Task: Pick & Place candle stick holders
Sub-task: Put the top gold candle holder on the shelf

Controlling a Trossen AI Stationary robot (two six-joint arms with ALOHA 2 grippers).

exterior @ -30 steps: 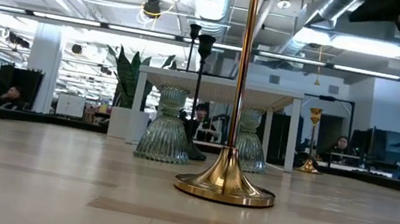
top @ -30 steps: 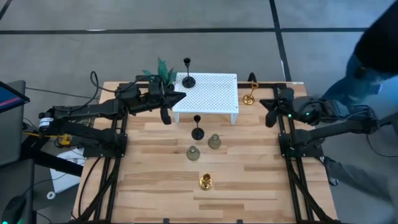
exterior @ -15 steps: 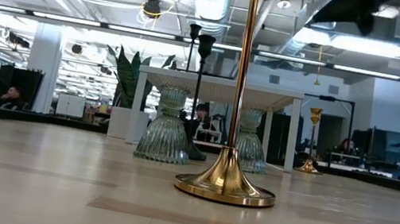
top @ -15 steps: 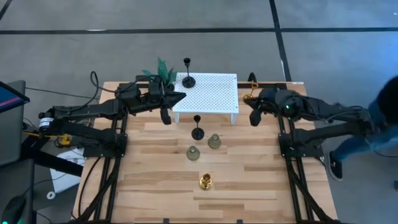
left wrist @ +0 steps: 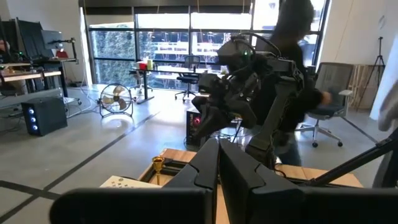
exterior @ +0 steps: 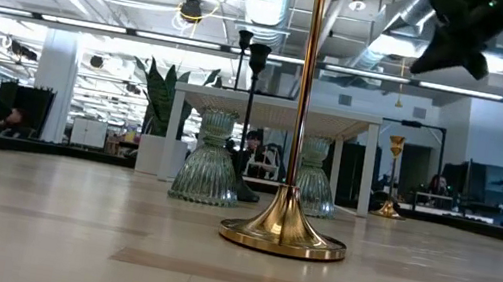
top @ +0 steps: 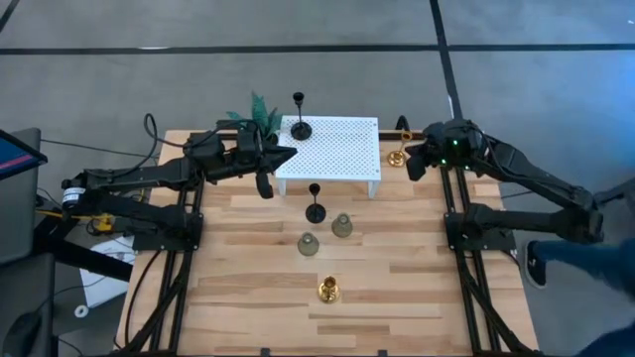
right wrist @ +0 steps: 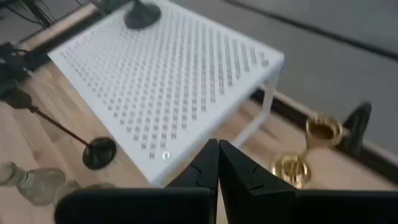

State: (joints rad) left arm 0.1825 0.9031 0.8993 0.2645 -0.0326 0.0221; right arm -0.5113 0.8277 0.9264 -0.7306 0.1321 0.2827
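Observation:
One black stemmed holder [top: 300, 127] stands on the white perforated platform [top: 332, 149]. The other black holder [top: 315, 211] stands on the table in front of the platform. Two grey-green bell-shaped holders [top: 341, 226] [top: 309, 244] stand just nearer. One gold holder [top: 328, 290] stands toward the near edge. The other gold holder [top: 396, 157] stands right of the platform. My right gripper [top: 410, 167] is shut and empty, raised just right of that gold holder [right wrist: 292, 165]. My left gripper [top: 288, 154] is shut and empty at the platform's left edge.
A small green potted plant [top: 256, 109] stands at the platform's far left corner. A person [top: 585, 248] is beside the table's right edge. The bare wooden tabletop [top: 248, 288] stretches toward the near edge. A black clamp [right wrist: 357, 124] stands behind the right gold holder.
My right gripper has swung toward the table's left and far edge. It has come down next to the gold holder right of the platform, and its fingers have stayed shut. The person at the right has moved toward the near side. The holders have not moved.

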